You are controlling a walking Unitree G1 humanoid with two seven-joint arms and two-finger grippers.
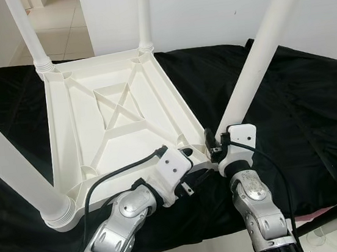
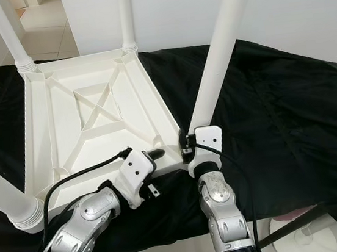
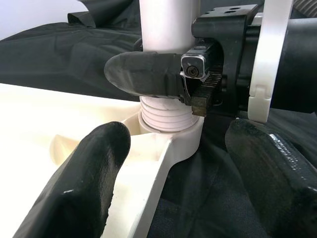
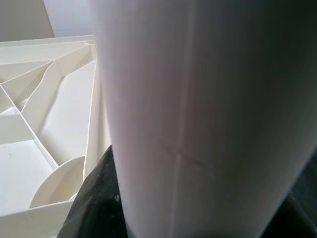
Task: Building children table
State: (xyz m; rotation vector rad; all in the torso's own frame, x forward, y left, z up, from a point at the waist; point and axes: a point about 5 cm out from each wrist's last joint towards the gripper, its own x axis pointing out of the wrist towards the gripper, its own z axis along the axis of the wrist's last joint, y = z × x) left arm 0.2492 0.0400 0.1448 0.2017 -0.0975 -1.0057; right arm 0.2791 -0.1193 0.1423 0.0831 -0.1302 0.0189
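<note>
Grippers work at the near corner of the tabletop (image 1: 118, 117), which lies upside down on a black cloth (image 1: 302, 115), ribs facing up. The right gripper (image 1: 215, 146) is clamped around the base of the near right leg (image 1: 259, 59), its fingers closed on the white tube just above the threaded collar. In the left wrist view one finger (image 3: 143, 74) wraps the front of that leg, directly over the threads seated in the corner socket (image 3: 171, 141). The left gripper (image 1: 188, 160) rests at the tabletop's near edge, just beside the same corner; its fingers (image 3: 84, 178) stand apart, straddling the rim without gripping it.

Current step, by judgement: seating or tightening the fourth leg. Several threads show above the socket, so the leg appears not fully home. The next move calls for turning the leg about its own axis while the left gripper braces the tabletop against rotation. The leg leans away from the corner; keep it aligned to avoid cross-threading.

Farther out, the near left leg (image 1: 15, 175) stands in its socket. Two more legs (image 1: 28, 32) rise from the far corners.
</note>
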